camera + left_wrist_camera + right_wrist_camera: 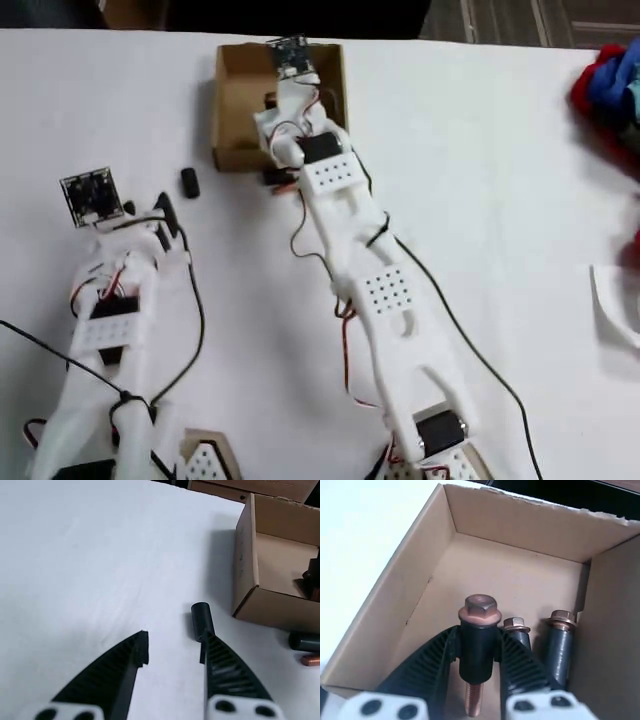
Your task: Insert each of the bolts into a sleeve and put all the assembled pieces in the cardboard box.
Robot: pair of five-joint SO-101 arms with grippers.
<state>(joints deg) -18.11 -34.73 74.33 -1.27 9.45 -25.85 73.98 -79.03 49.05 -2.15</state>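
Place: a small robotics lab or maker's bench, from where I stand.
Arms: one white plastic arm (110, 330) at lower left, a second arm (370, 280) through the middle, both perforated and home-built looking.
Electronics: a bare circuit board (88, 195) on a wrist, and a loose black cable (470, 343) trailing.
Surface: plain white surface (480, 130).
Parts: a black sleeve (190, 182), a sleeved bolt (478, 645), a cardboard box (236, 100).
Edges: a bundle of coloured cloth (610, 85) at upper right; striped floor (520, 18) along the top.

My right arm (385, 290) lies stretched toward the far edge of the tabletop (480, 150), wrist tipped down, with the right gripper (477, 632) clamped on a sleeved bolt (478, 652). My left arm (110, 330) sits by the left edge, and the left gripper (174, 641) is spread wide.
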